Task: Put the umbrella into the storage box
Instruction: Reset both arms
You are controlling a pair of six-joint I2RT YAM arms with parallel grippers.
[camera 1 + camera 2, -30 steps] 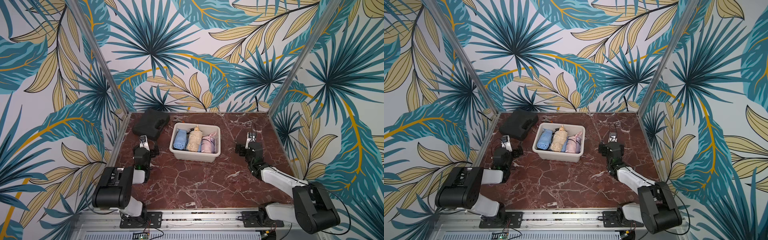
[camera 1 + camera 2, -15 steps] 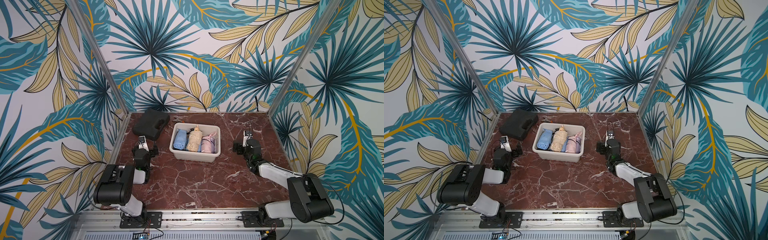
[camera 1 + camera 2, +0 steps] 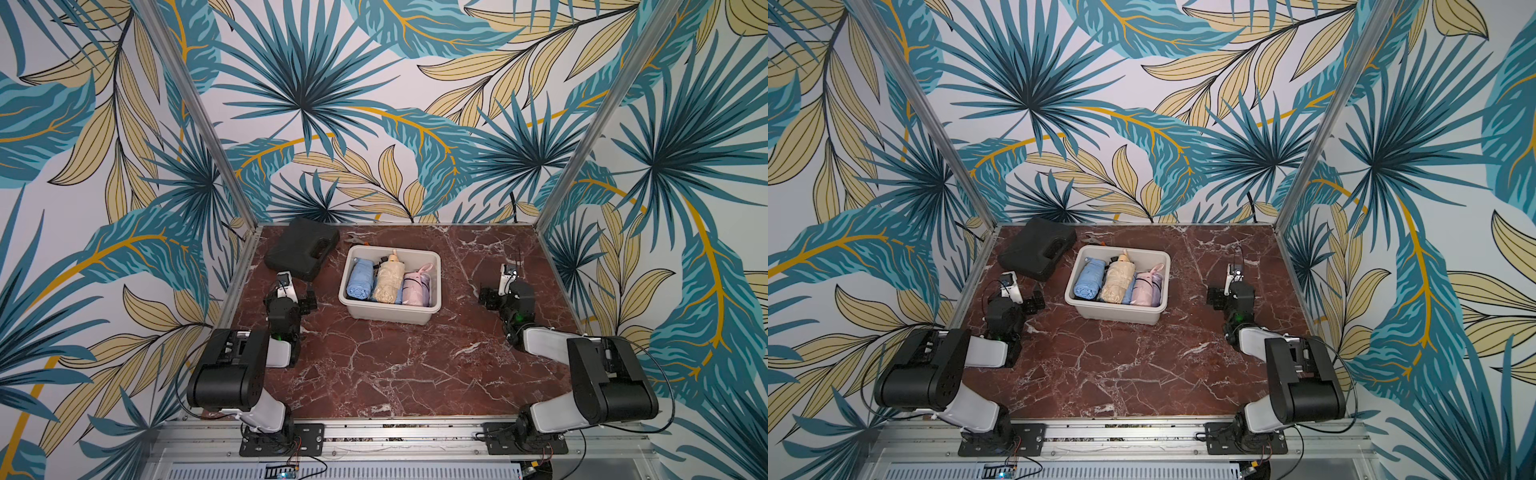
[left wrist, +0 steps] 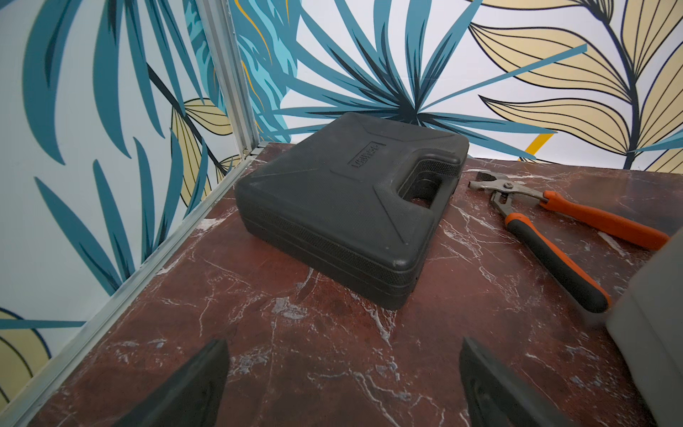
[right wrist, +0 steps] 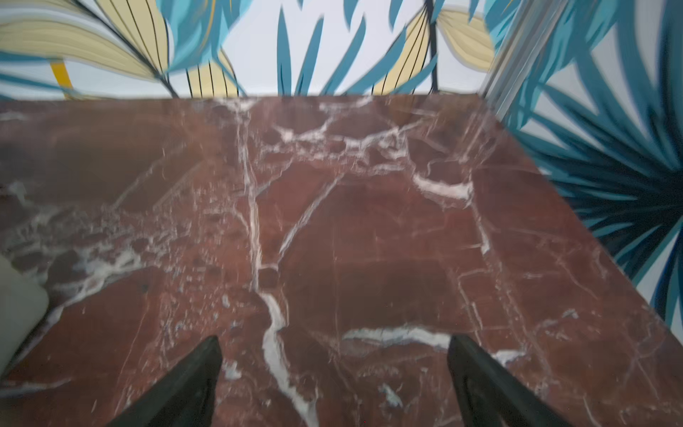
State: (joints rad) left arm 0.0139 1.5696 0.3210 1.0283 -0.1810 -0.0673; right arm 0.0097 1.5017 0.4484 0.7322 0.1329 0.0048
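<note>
Three folded fabric umbrellas [image 3: 388, 284] lie side by side inside the off-white rectangular plastic storage box [image 3: 390, 318] in both top views. Left wrist: my left gripper [image 4: 343, 342] spread wide, holding nothing, facing a black moulded plastic case [image 4: 332, 207]. Right wrist, blurred: my right gripper [image 5: 334, 338] spread wide over red marble tabletop [image 5: 369, 222].

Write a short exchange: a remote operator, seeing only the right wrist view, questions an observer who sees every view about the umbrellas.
Operator: My right claw is open over red marble tabletop. Where are the umbrellas?
Observer: Folded fabric umbrellas lie side by side inside the off-white rectangular plastic storage box: blue umbrella, beige umbrella, pink umbrella.
Operator: What faces the left claw?
Observer: A black moulded plastic case with a handle cutout, lying flat; that claw is open and empty.
</note>
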